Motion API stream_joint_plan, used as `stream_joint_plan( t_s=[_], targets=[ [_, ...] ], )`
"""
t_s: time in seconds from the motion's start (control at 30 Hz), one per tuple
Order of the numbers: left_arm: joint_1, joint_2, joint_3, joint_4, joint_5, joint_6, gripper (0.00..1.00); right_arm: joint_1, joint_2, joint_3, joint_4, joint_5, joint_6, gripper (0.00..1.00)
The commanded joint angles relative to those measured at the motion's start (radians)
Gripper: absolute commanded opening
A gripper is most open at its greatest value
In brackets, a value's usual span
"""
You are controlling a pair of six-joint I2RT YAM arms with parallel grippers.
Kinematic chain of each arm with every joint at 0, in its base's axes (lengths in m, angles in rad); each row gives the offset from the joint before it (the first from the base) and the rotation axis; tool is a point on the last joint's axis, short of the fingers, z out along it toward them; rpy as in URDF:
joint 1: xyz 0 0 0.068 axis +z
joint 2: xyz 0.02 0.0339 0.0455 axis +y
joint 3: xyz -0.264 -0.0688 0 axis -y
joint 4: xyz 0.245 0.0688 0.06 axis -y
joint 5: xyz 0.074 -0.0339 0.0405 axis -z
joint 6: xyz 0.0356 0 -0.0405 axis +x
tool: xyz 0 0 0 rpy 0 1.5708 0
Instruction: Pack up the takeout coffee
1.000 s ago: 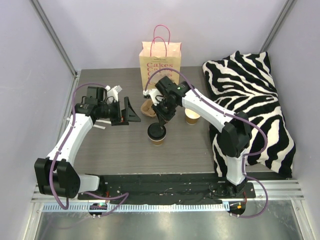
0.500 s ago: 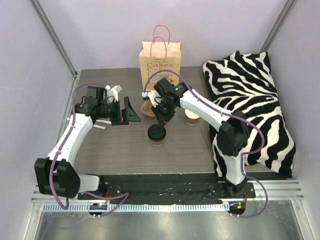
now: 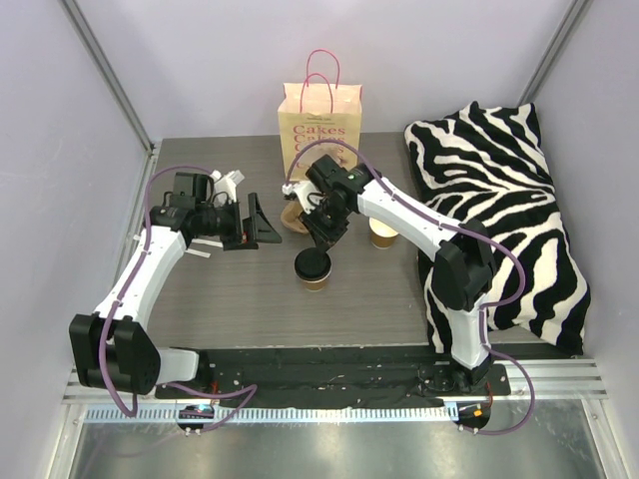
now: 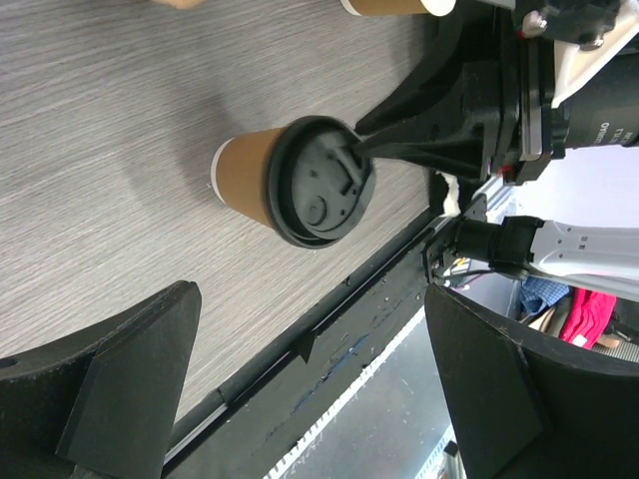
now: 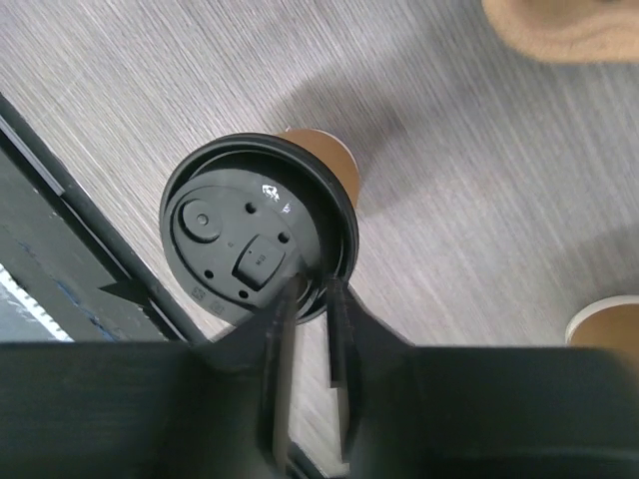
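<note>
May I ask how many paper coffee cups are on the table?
2: a lidded cup in the middle of the table and an unlidded cup to its right. A partly hidden tan item beyond them may be another.

Lidded cup (image 3: 314, 266): one
Open cup (image 3: 383, 234): one
Paper bag (image 3: 319, 128): one
Striped cushion (image 3: 494, 190): one
Brown cardboard piece (image 3: 292, 218): one

Table (image 3: 240, 289) under lidded cup (image 3: 313, 265), bag (image 3: 319, 125), cushion (image 3: 499, 200)

Lidded cup (image 3: 313, 265): brown paper, black lid (image 5: 258, 238) seated on top, upright, in the middle.
Open cup (image 3: 383, 233): brown paper, uncovered, upright, behind and to the right, apart.
Bag (image 3: 319, 125): tan paper, "Cakes" print, standing open at the back.
</note>
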Motion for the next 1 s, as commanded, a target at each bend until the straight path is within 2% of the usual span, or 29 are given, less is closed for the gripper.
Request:
stream_joint_plan(
  t_s=[0.0, 0.03, 0.3, 0.43, 0.5, 0.53, 0.57, 0.63, 0.67, 0.7, 0.77, 0.97],
  targets=[
    [0.002, -0.004, 0.013, 0.036, 0.057, 0.002, 1.00, 0.006, -0.016, 0.071, -0.019, -0.018, -0.023, 0.31],
    [0.001, -0.004, 0.014, 0.036, 0.063, 0.002, 1.00, 0.006, -0.023, 0.083, -0.022, -0.017, -0.023, 0.35],
    [0.001, -0.004, 0.013, 0.045, 0.132, 0.007, 1.00, 0.001, -0.087, 0.114, -0.051, -0.044, -0.048, 0.50],
    [-0.004, -0.013, -0.044, 0.115, 0.250, -0.021, 1.00, -0.032, -0.150, 0.079, -0.050, -0.135, -0.041, 0.50],
    [-0.025, -0.006, -0.077, 0.161, 0.308, -0.054, 0.98, -0.055, -0.165, 0.051, -0.038, -0.257, -0.003, 0.48],
    [-0.038, 0.002, -0.094, 0.215, 0.315, -0.108, 0.95, -0.080, -0.173, 0.004, -0.004, -0.305, 0.017, 0.44],
    [-0.048, 0.008, -0.126, 0.241, 0.321, -0.133, 0.84, -0.091, -0.188, -0.024, 0.022, -0.404, 0.070, 0.42],
    [-0.082, 0.025, -0.154, 0.330, 0.324, -0.206, 0.72, -0.112, -0.204, -0.119, 0.123, -0.487, 0.133, 0.36],
    [-0.091, 0.030, -0.177, 0.358, 0.325, -0.231, 0.61, -0.115, -0.211, -0.144, 0.155, -0.513, 0.170, 0.34],
    [-0.110, 0.036, -0.183, 0.382, 0.325, -0.248, 0.56, -0.115, -0.211, -0.165, 0.183, -0.553, 0.226, 0.33],
    [-0.131, 0.065, -0.186, 0.419, 0.330, -0.272, 0.44, -0.115, -0.211, -0.214, 0.261, -0.573, 0.284, 0.29],
    [-0.176, 0.154, -0.168, 0.438, 0.313, -0.276, 0.19, -0.115, -0.193, -0.303, 0.384, -0.580, 0.409, 0.22]
  ],
)
